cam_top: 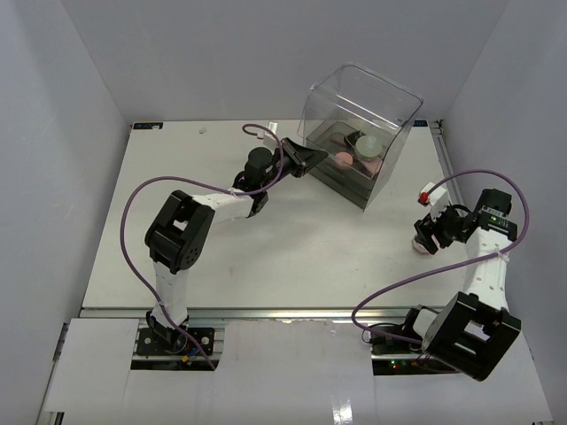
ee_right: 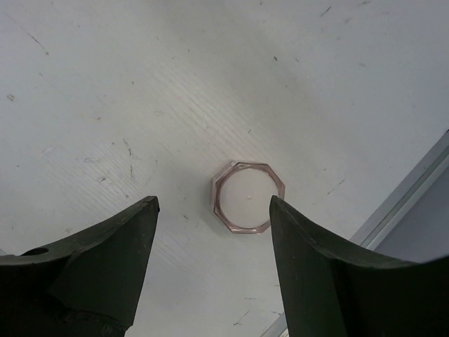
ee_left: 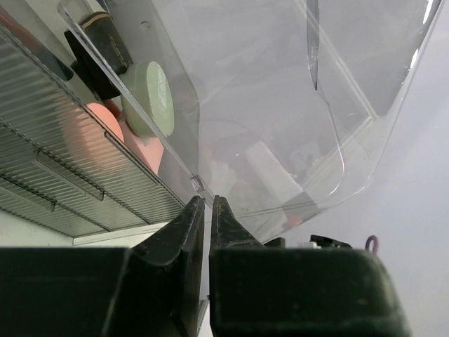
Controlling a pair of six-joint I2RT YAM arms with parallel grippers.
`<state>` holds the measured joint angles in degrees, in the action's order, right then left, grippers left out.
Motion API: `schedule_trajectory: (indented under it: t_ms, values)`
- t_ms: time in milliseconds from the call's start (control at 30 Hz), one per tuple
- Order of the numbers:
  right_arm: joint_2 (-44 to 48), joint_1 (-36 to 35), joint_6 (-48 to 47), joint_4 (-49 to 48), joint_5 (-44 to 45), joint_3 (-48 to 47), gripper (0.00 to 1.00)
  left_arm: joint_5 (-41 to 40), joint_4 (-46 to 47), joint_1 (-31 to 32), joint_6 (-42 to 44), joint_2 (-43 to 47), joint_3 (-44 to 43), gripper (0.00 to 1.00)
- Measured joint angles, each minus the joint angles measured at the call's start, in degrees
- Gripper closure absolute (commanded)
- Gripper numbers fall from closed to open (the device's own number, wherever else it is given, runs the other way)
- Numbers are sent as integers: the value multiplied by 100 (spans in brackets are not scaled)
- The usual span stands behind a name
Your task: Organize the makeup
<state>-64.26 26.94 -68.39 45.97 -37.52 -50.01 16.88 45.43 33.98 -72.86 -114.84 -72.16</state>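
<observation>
makeup pot [ee_right: 248, 197] lay on the table [ee_right: 105, 84] beneath the right tool [ee_right: 212, 202], jaws apart; off-centre closing could skid it toward the edge. left tool [ee_left: 208, 200] was closed together beside the clear box [ee_left: 280, 105].

The left gripper [cam_top: 321, 159] sits at a clear box [cam_top: 390, 102] holding a pink compact [cam_top: 344, 159] and green compact [cam_top: 370, 144].

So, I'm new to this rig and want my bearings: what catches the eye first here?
The tall clear box at the table's far right stands out, a pale green compact and a pink compact inside it, with the shut left hand right at its wall. Near the table's right edge, the open right hand hangs over a small pink-rimmed octagonal pot.
</observation>
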Motion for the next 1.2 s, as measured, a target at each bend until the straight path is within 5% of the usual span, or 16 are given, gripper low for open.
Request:
schedule_trajectory:
  t_ms: [500,667,1200]
  values:
    - [-361,0,1258,-979,1155,446,24,124,-18,-18,45,542,-91,93]
    - [-750,-2,1249,-1089,1527,560,10,158,-11,-25,50,582,-96,93]
    - [-1869,-536,1012,-1569,1992,587,10,186,-39,-72,83,585,-96,93]
